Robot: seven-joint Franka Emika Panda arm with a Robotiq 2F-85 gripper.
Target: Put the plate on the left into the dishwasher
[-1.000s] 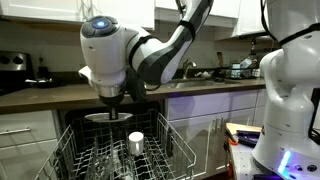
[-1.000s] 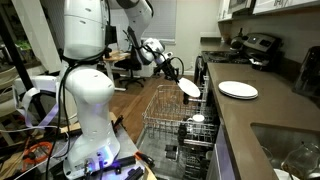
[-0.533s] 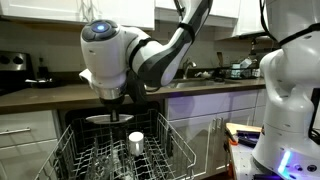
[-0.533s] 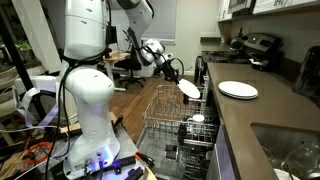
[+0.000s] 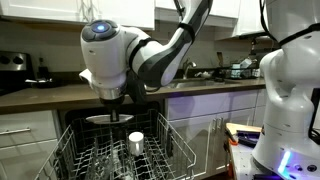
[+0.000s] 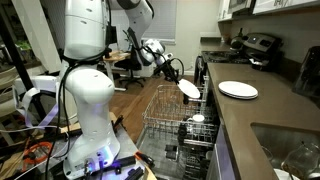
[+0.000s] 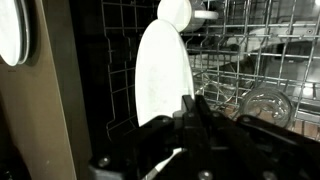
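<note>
My gripper (image 7: 192, 112) is shut on the rim of the white plate (image 7: 160, 70) and holds it on edge over the dishwasher's pulled-out wire rack (image 7: 250, 45). In both exterior views the plate (image 6: 188, 88) (image 5: 108, 117) hangs just above the rack (image 6: 163, 112) (image 5: 172, 140), at the end nearest the counter. The gripper (image 6: 176, 72) sits over the plate, and in an exterior view the gripper shows below the arm's big joint. I cannot tell whether the plate touches the rack tines.
Two more white plates lie stacked on the dark counter (image 6: 262, 115) and show at the wrist view's edge (image 7: 12, 30). A white cup (image 5: 136, 141) (image 6: 198, 119) and a glass (image 7: 265, 105) stand in the rack. A sink (image 6: 290, 150) lies further along the counter.
</note>
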